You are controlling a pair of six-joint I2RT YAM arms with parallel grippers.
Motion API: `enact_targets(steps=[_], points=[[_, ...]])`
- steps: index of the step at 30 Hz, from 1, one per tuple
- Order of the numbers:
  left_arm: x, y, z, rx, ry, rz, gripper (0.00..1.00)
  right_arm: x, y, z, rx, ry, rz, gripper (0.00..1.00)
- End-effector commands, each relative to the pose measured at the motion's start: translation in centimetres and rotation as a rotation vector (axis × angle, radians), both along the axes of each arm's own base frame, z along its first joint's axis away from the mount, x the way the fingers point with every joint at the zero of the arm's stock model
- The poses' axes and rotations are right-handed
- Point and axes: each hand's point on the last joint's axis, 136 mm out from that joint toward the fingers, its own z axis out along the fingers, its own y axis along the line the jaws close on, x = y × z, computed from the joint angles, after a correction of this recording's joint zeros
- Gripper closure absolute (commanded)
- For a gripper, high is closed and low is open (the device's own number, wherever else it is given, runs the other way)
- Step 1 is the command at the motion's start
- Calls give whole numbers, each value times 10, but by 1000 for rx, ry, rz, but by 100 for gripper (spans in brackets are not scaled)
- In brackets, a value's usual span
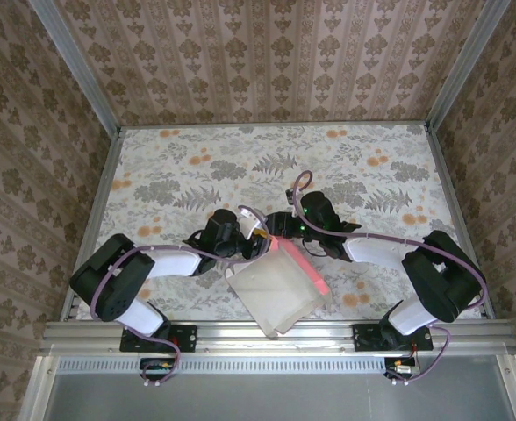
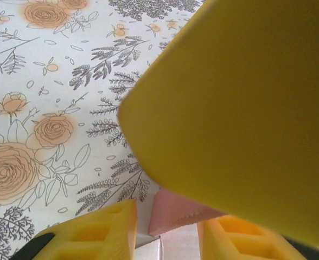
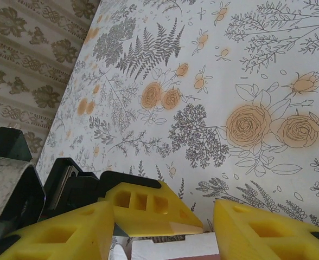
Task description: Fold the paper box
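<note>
Pink paper box [image 1: 280, 294] edge btwn left gripper [image 2: 167, 215] & right gripper [image 3: 165, 235]; can't tell if clamped.

The paper box [image 1: 278, 294] shows salmon-pink and off-white.

Top camera high behind my bases, looking down the table [image 1: 179, 167], wrist cameras low and close past my fingers [image 3: 257, 233], all sharing the paper box [image 1: 280, 289].

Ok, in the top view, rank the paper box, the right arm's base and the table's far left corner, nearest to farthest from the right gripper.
1. The paper box, right beside the right gripper, near middle.
2. The right arm's base, near edge, right side.
3. The table's far left corner, against the walls.
</note>
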Motion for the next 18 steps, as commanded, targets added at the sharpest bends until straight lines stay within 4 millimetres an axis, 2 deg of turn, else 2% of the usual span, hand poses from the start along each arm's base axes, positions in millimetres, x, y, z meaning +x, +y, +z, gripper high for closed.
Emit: enact_targets(steps=[1, 18], points=[[13, -9, 13, -16, -63, 15, 71, -12, 6, -7, 22, 47, 52, 48], [24, -9, 9, 100, -132, 129, 91, -9, 0, -17, 62, 90, 25, 51]])
